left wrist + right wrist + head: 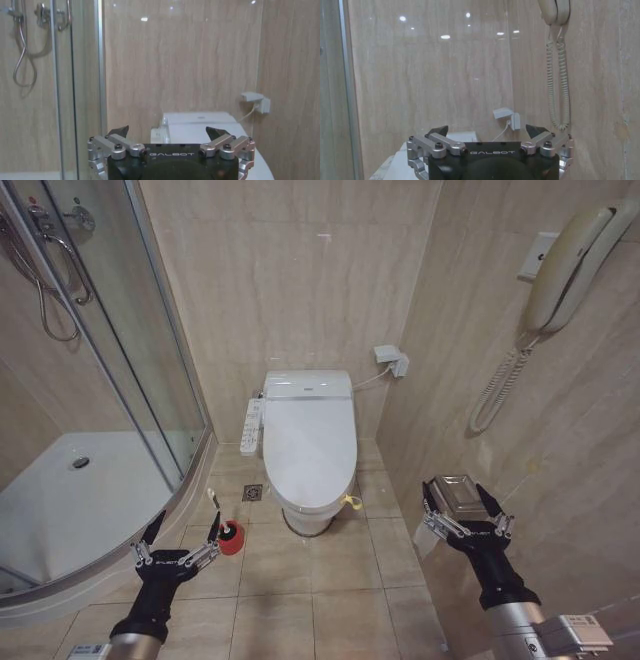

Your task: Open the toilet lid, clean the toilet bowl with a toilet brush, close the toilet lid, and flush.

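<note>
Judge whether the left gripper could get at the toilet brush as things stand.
Probably yes: the open left gripper hovers just short of the toilet brush, which stands in its red holder on the floor with nothing between them.

The shut lid (309, 442) hides the whole bowl. The brush (227, 530) at the toilet's 8 o'clock is partly behind the left gripper (183, 530); its bristle head sits unseen in the red holder (232, 538). The side panel's (251, 427) buttons are too small to read. The left wrist view cuts the lid (210, 131) off at its lower edge.
</note>
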